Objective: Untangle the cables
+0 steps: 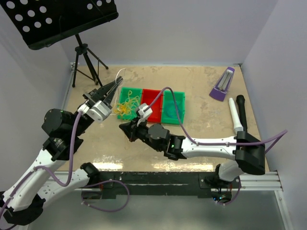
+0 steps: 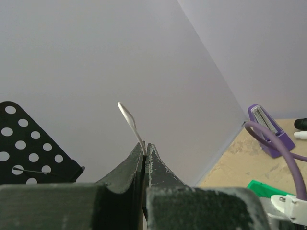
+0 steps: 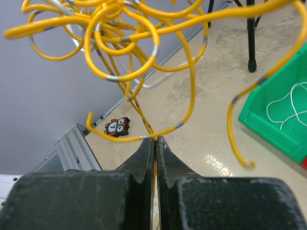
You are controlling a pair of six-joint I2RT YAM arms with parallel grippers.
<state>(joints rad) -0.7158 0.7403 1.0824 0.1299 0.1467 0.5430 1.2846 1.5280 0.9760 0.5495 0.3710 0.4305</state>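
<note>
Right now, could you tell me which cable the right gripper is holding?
The yellow cable, looped and grey-banded, is pinched in the right gripper; the white cable is plain and held by the left gripper.

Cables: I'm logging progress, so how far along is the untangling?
Done: one white cord lies loose in the green bin. In hand: left gripper pinches a white cable; right gripper pinches a strand of the yellow tangle. Left: that tangle, all loops, needs separating.
</note>
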